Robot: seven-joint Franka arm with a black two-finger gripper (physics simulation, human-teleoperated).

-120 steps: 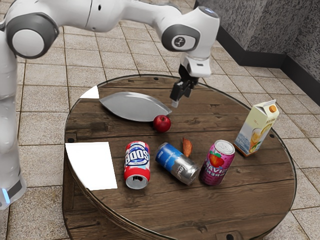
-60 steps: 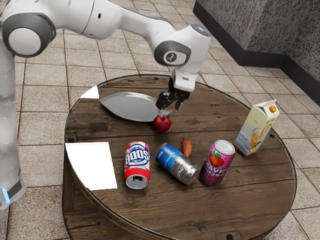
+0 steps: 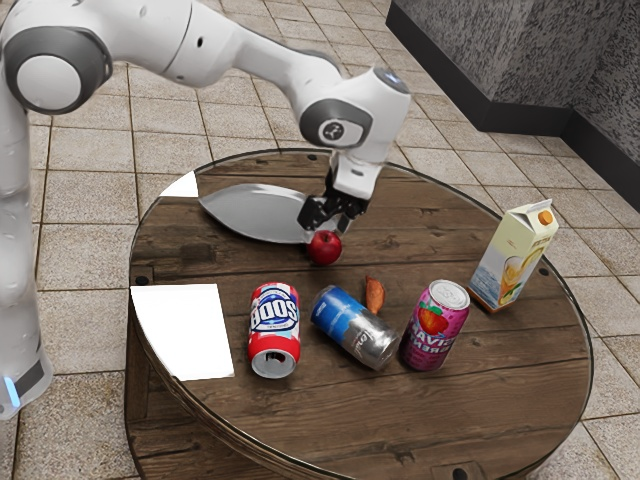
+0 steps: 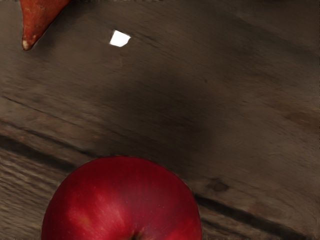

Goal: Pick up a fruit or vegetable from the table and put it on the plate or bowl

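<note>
A red apple [image 3: 324, 247] rests on the round wooden table [image 3: 480, 380], just off the near edge of the silver plate [image 3: 255, 210]. My gripper [image 3: 322, 222] hangs directly over the apple, open, its fingertips at the level of the fruit's top and not clamping it. In the wrist view the apple [image 4: 122, 200] sits right under my hand. An orange-red root vegetable [image 3: 375, 293] lies nearer the front of the table, and its tip [image 4: 40, 17] shows beyond the apple in the wrist view.
A red-and-white can [image 3: 273, 328] and a blue can [image 3: 353, 327] lie on their sides near the front. A pink can [image 3: 434, 324] stands upright beside them. A juice carton [image 3: 513, 256] stands at the exterior view's right.
My arm swung toward the exterior view's left and came down, from above the table beside the plate's tip to right over the apple. Nothing on the table has moved.
</note>
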